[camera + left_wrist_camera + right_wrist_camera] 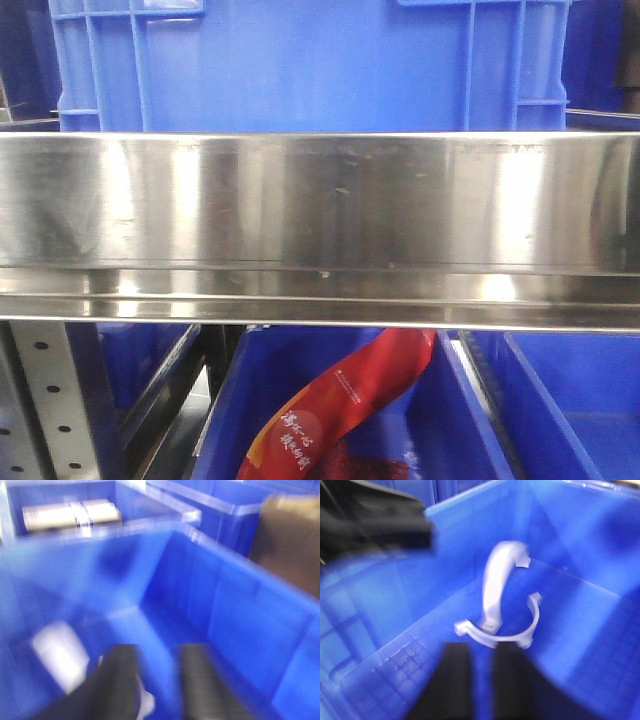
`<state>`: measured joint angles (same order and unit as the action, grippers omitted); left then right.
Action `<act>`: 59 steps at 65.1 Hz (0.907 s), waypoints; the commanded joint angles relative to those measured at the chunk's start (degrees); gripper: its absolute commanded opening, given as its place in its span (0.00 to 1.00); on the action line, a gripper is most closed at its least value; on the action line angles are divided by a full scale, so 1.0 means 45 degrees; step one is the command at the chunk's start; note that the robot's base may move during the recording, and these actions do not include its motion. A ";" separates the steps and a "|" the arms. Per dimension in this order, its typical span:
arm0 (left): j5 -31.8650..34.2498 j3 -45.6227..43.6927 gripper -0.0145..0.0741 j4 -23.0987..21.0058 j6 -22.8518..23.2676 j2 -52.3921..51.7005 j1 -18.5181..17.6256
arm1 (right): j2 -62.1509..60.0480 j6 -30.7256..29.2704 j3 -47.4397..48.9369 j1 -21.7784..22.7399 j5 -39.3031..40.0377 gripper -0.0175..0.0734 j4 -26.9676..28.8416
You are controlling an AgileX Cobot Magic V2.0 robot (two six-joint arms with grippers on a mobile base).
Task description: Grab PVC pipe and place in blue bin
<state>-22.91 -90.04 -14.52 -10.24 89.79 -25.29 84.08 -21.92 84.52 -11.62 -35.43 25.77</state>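
Seemingly dropped, not set: PVC pipe stands arched on its holed tab inside the blue bin, touching a second white strap lying flat. Both smooth, hard, moulded. Right gripper hovers above, jaws slightly apart, empty. Left gripper too blurred; grip cannot be told.

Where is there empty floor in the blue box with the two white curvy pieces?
In the blue bin, bare floor lies right of the white pieces, up to the right wall, and left of them beside the left wall. It is crowded in the middle, just beyond the right fingers.
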 commanded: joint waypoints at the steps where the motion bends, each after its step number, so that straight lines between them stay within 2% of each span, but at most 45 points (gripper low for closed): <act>1: 0.0124 -0.0107 0.04 -0.0104 0.0087 -0.0243 -0.0006 | -0.0183 0.0247 0.0152 0.0192 0.0245 0.01 -0.0239; 4: 0.0002 -0.0107 0.04 -0.0181 0.0297 -0.0335 0.0016 | -0.0212 0.1101 0.0152 0.0379 0.0371 0.01 -0.0239; 10: -0.0088 -0.0107 0.04 -0.0181 0.1347 -0.0741 0.0237 | -0.0460 0.2747 0.0120 0.0913 0.0569 0.01 -0.0239; 18: -0.0336 -0.0081 0.04 -0.0181 0.2015 -0.1357 0.0603 | -0.1017 0.3630 -0.0486 0.1464 0.1018 0.01 -0.0239; 24: -0.0635 0.0040 0.04 -0.0181 0.2101 -0.1845 0.0886 | -0.1655 0.4337 -0.1508 0.1673 0.2145 0.01 -0.0239; 31: -0.0544 0.0701 0.04 -0.0181 0.2688 -0.2515 0.1015 | -0.2627 0.4337 -0.3057 0.1673 0.3683 0.01 -0.0239; 39: 0.0145 0.2199 0.04 -0.0181 0.2685 -0.3443 0.1015 | -0.3681 0.4286 -0.4676 0.1673 0.4509 0.01 -0.0580; 46: 0.1031 0.4137 0.04 -0.0123 0.2685 -0.4552 0.1015 | -0.4667 0.3219 -0.5773 0.1673 0.4407 0.01 -0.1075; 59: 0.2111 0.7912 0.04 0.2077 0.2685 -0.7211 0.1015 | -0.6633 0.0869 -0.7522 0.1673 0.3705 0.01 -0.1075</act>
<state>-16.02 -59.53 -8.71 1.52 61.58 -20.98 57.84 -13.12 53.12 -4.34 -18.06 21.71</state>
